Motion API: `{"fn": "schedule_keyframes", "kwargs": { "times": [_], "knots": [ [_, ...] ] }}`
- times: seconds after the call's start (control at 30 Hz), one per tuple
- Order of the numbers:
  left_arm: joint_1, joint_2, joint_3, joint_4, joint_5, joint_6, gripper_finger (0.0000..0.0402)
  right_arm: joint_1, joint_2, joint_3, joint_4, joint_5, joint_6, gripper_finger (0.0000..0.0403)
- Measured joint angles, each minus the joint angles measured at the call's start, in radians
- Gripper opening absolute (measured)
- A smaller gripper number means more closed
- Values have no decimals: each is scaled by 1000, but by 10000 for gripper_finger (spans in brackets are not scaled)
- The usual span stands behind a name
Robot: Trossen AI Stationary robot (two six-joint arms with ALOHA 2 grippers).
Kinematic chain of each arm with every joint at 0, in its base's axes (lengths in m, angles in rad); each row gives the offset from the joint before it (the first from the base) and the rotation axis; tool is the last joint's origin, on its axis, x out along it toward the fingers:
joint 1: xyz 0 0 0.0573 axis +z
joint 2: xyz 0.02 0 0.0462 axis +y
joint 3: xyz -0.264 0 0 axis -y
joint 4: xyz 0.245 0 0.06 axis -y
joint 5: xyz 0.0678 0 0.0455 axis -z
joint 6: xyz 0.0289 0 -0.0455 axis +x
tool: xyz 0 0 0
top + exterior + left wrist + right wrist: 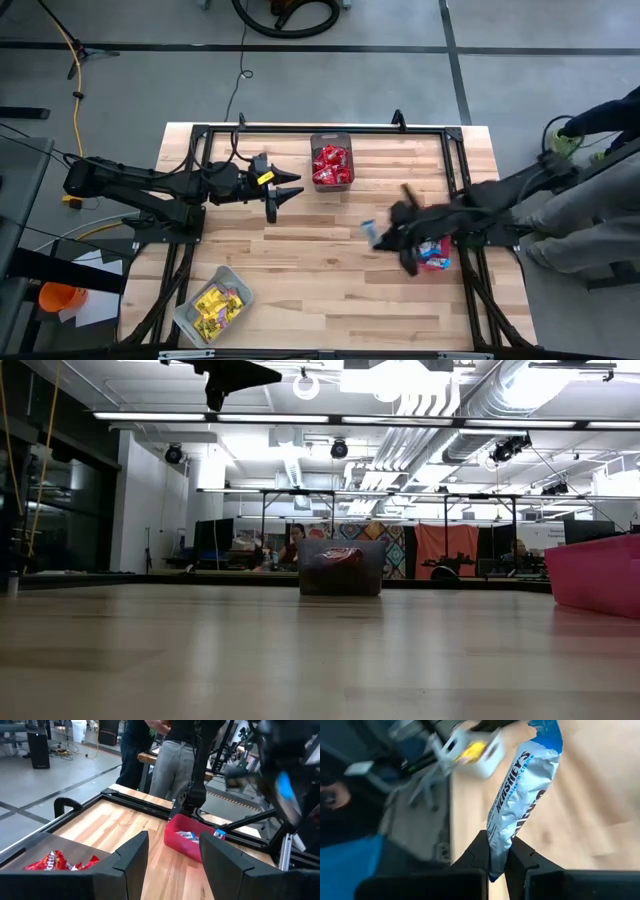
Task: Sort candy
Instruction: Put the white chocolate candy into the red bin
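We hold a blue-and-white candy packet (522,805) clamped in the right gripper (498,854) above the table (330,260), near the red bin (436,262). Best to centre over that bin before releasing. Left gripper (285,194) waits with fingers spread beside the dark plastic bin (331,160) of red candy. The clear grey bin (212,302) holds yellow candy.

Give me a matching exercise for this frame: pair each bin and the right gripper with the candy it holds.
Things:
1. dark plastic bin
2. clear grey bin
3. red plastic bin
4. right gripper

Contents:
A. yellow packets
B. one blue-and-white packet, pinched
C. red packets
D. blue-and-white packets

Pairs: 1-C, 2-A, 3-D, 4-B
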Motion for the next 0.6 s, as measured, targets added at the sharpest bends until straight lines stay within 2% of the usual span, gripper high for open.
{"fn": "schedule_keyframes", "kwargs": {
  "times": [0.2, 0.3, 0.4, 0.6],
  "knots": [
    [0, 0, 0, 33, 0, -6, 165, 105, -210, -33, -173, 350, 38, 16],
    [0, 0, 0, 50, -9, -5, 165, 150, -292, -104, -180, 464, 80, 16],
    [0, 0, 0, 47, -16, -5, 165, 174, -360, -195, -181, 521, 151, 16],
    [0, 0, 0, 48, -25, 14, 165, 189, -450, -324, -175, 515, 250, 16]
  ]
}}
